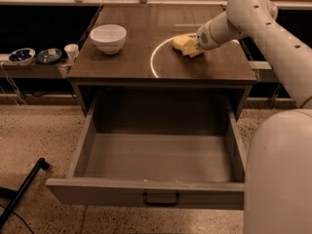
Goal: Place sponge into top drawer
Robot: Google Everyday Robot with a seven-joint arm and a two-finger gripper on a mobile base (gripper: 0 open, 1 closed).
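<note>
The yellow sponge (183,44) is on the dark tabletop at the back right, inside a bright ring of light. My gripper (194,45) is at the sponge's right end, touching it, with the white arm reaching in from the right. The gripper's tip shows in front of the sponge. The top drawer (146,191) is pulled wide open below the tabletop. Its inside is empty and its dark handle (161,199) faces the front.
A white bowl (108,38) stands on the tabletop at the back left. Small bowls and a white cup (71,52) sit on a low shelf to the left. A black pole (22,191) lies on the floor at bottom left. The robot's white body (280,174) fills the right side.
</note>
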